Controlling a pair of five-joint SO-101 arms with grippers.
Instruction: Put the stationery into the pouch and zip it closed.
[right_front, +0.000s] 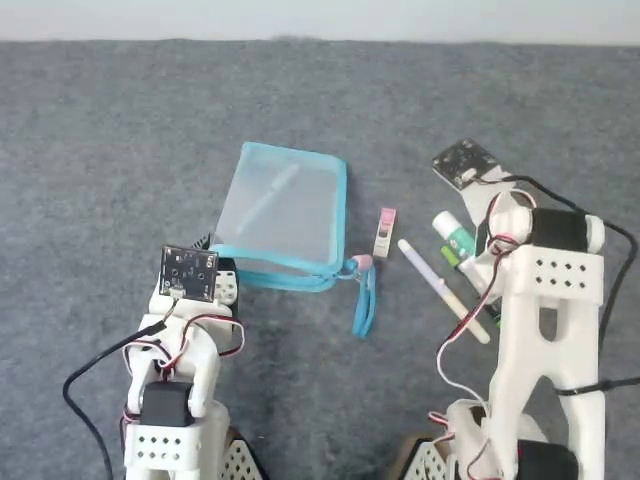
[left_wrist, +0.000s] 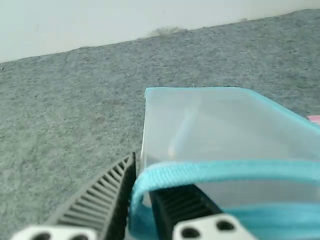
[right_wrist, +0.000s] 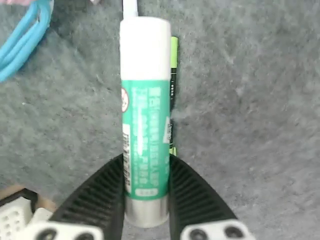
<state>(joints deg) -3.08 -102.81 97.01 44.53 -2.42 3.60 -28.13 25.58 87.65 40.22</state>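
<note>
The translucent pouch (right_front: 285, 215) with blue trim lies mid-table, and a pale long shape shows faintly through it. My left gripper (right_front: 222, 272) is shut on the pouch's blue zip edge (left_wrist: 200, 172) at its near left corner, one finger on each side of the trim. To the right, my right gripper (right_front: 470, 250) is shut on a green and white glue stick (right_wrist: 145, 120), which points away from the wrist. A thin green pen (right_wrist: 173, 85) lies right beside the stick. A white pen (right_front: 445, 292) and a small pink item (right_front: 384, 232) lie between pouch and right arm.
The pouch's blue strap (right_front: 365, 300) loops out on the grey carpet towards the front and shows in the right wrist view as a blue strap (right_wrist: 22, 35). A pale wall (left_wrist: 100, 20) bounds the carpet at the back. Bare carpet spreads left of the pouch.
</note>
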